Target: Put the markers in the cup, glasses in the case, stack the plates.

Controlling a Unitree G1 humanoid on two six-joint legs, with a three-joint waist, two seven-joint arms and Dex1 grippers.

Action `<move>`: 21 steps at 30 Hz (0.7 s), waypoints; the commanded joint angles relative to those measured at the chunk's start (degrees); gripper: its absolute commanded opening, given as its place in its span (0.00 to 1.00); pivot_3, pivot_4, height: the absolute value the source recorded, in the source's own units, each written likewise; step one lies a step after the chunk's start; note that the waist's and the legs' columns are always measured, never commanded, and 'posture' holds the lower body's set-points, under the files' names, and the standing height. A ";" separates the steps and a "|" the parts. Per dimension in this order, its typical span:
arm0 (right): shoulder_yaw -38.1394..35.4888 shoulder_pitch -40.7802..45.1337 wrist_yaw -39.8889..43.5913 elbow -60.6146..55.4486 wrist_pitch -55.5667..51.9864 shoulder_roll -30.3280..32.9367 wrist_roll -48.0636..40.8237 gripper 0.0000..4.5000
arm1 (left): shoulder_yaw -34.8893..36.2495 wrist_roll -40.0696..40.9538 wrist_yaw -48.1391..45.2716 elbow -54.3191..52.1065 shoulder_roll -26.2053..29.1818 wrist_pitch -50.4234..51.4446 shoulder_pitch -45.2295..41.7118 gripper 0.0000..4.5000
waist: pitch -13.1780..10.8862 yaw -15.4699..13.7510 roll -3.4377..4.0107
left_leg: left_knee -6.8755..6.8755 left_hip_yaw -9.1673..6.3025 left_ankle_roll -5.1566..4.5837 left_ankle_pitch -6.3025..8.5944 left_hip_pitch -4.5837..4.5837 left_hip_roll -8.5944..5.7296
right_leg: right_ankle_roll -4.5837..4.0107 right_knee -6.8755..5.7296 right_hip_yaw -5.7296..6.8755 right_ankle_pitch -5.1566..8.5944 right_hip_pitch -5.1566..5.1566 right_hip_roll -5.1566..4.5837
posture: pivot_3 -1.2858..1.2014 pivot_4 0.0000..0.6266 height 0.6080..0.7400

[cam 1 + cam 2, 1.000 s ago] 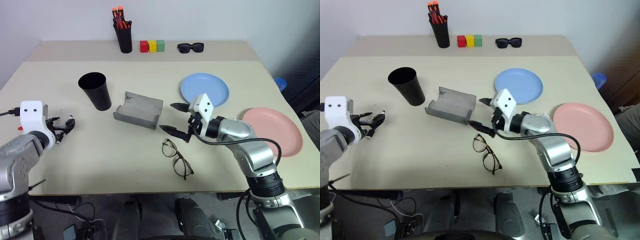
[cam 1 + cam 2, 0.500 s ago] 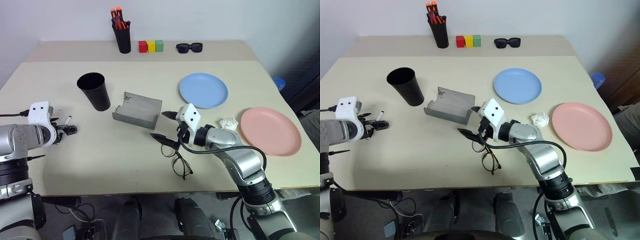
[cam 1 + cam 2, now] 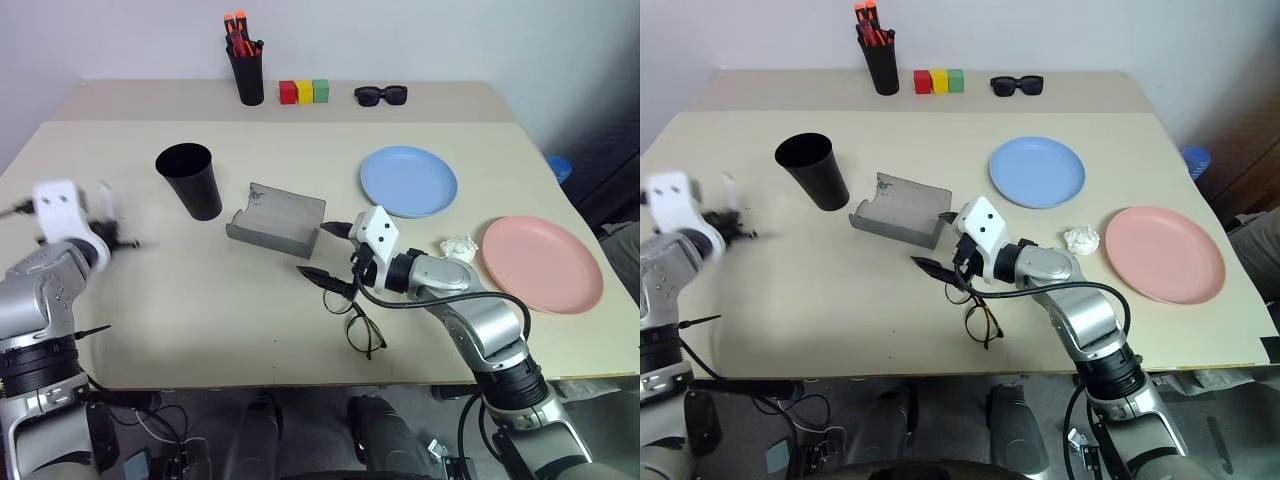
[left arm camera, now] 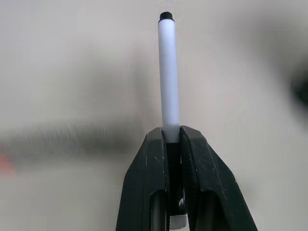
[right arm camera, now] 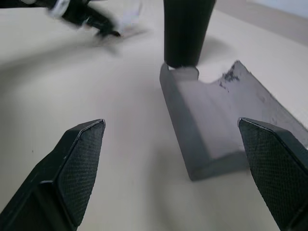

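My left gripper [image 4: 172, 137] is shut on the white marker [image 4: 168, 72], which sticks out past the fingertips; it is at the table's left side [image 3: 112, 238]. The black cup [image 3: 190, 180] stands upright to its right. The gray case [image 3: 275, 222] lies open at mid table. My right gripper [image 3: 312, 248] is open with nothing in it, level, just right of the case and above the wire-framed glasses [image 3: 355, 320]. The blue plate [image 3: 408, 181] and the pink plate [image 3: 542, 263] lie apart on the right.
A black pen holder with orange-capped markers [image 3: 246, 70], three colored blocks [image 3: 304, 92] and black sunglasses [image 3: 381, 95] line the back edge. A crumpled white scrap [image 3: 458, 246] lies between the plates. The table's front edge runs close below the glasses.
My left gripper shut on the white marker. My right gripper drifted slightly left toward the case and stayed open.
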State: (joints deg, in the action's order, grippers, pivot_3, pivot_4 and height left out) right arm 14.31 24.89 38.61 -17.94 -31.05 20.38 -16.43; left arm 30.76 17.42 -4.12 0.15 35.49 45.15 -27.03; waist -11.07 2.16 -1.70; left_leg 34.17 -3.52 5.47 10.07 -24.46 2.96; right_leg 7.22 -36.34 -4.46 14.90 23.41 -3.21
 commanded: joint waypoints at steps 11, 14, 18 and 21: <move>-0.74 6.39 -1.45 3.20 2.50 -6.38 -0.10 1.00 | -15.62 -15.48 12.07 9.20 -10.96 -29.93 -18.11 0.01 | 0.02 -1.36 -0.02 | 0.09 0.01 0.05 -0.04 0.02 -0.04 | 0.21 0.07 0.00 -0.12 -0.15 0.00 | 0.52 0.24 1.00; -1.27 6.61 -2.12 2.97 2.66 -6.62 -0.11 1.00 | -16.63 -13.24 8.77 16.76 -13.80 -34.35 -21.07 0.01 | 0.02 -1.12 -0.02 | 0.01 0.00 0.05 -0.04 0.03 -0.04 | 0.24 0.06 0.01 -0.13 -0.09 0.01 | 0.52 0.24 1.00; -5.04 7.73 -5.07 2.29 2.59 -8.07 -1.79 1.00 | -18.72 -13.63 5.18 24.95 -15.28 -39.60 -23.34 0.01 | 0.01 -0.95 -0.01 | -0.05 0.00 0.04 -0.04 0.02 -0.02 | 0.25 0.04 0.01 -0.14 -0.03 0.03 | 0.52 0.24 1.00; -7.31 8.71 -7.07 2.23 2.85 -9.15 -2.24 1.00 | -19.83 -14.45 4.79 27.48 -15.62 -41.65 -23.86 0.01 | 0.01 -1.00 -0.01 | -0.04 0.00 0.04 -0.04 0.01 -0.02 | 0.26 0.03 0.01 -0.15 -0.03 0.03 | 0.52 0.24 1.00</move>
State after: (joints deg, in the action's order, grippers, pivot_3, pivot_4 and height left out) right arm 9.11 32.29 32.84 -13.52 -29.51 12.06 -17.50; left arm 11.20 3.72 0.82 27.99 19.73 5.92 -49.06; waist -11.06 1.15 -1.70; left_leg 34.13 -3.52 5.51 10.02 -24.45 2.94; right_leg 7.49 -36.31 -4.45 14.76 23.38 -3.18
